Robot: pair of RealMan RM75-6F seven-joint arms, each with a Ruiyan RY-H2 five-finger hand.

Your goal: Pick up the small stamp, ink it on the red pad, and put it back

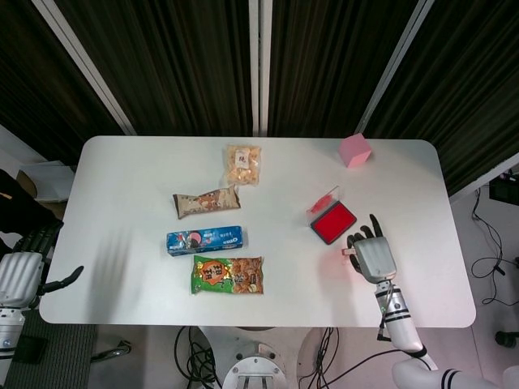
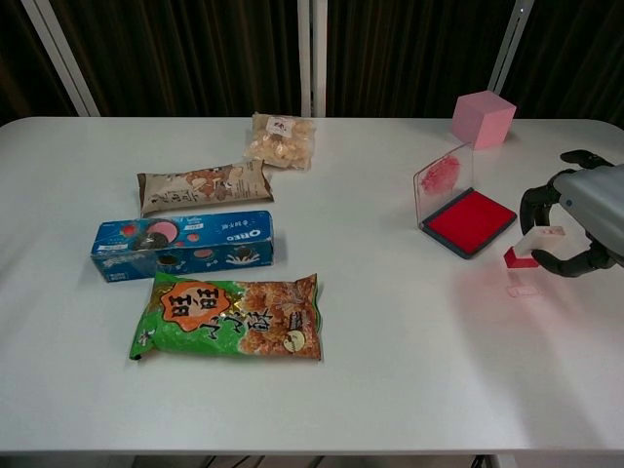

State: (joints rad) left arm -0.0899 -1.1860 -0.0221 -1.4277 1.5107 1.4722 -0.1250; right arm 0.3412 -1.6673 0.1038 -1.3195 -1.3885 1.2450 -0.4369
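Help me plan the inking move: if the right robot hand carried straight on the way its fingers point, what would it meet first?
Probably the red ink pad; its open clear lid stands just beyond. Depth is unclear.

Looks like a robotics lab or test bay, not a home. White table sits in front of black pleated curtains hung on pale frame bars. Loose cables trail on the grey floor at the right, more cabling under the table edge.
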